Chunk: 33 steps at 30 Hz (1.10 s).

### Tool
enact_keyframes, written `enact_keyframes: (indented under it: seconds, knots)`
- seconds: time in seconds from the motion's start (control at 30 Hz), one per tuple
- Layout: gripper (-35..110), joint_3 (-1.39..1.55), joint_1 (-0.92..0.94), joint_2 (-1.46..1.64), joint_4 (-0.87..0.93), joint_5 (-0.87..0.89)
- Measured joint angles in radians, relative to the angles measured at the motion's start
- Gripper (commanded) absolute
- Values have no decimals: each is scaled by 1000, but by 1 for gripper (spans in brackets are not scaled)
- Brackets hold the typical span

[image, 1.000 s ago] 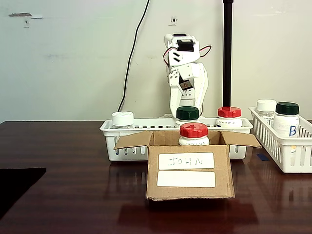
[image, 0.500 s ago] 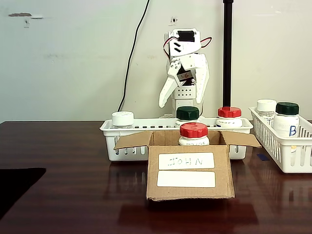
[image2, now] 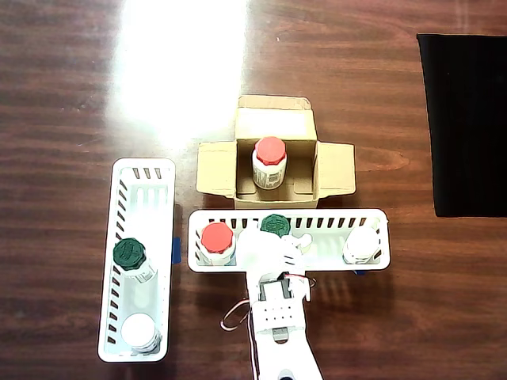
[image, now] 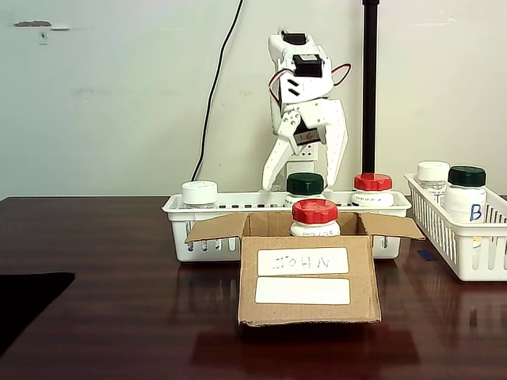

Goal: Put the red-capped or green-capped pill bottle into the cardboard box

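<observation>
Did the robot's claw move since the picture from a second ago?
Yes. In the fixed view the gripper is still wide open and sits a little higher above the green-capped bottle in the white basket, which stayed put.

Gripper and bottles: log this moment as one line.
gripper: open, above green-capped bottle | red-capped bottle: in cardboard box

A red-capped pill bottle is seen upright inside the cardboard box marked "JOHN". The tool is held spread above a green-capped bottle.
</observation>
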Motion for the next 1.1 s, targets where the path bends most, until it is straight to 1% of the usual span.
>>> enact_keyframes:
  seconds: [0.1, 0.2, 0.3, 0.43, 0.53, 0.57, 0.7, 0.83, 1.1]
  knots:
    - [84, 0, 0, -32, -38, 3]
    - [73, -2, 0, -72, -86, 15]
    - [53, -2, 0, -101, -117, 18]
    - [18, -2, 3, -110, -143, 15]
    - [-4, -11, -6, -112, -140, 9]
    - [-6, -14, -6, -112, -132, 9]
    - [2, -57, -2, -118, -66, 11]
    - [3, -104, -3, -118, 17, -3]
    - [3, -291, -3, -87, 278, -41]
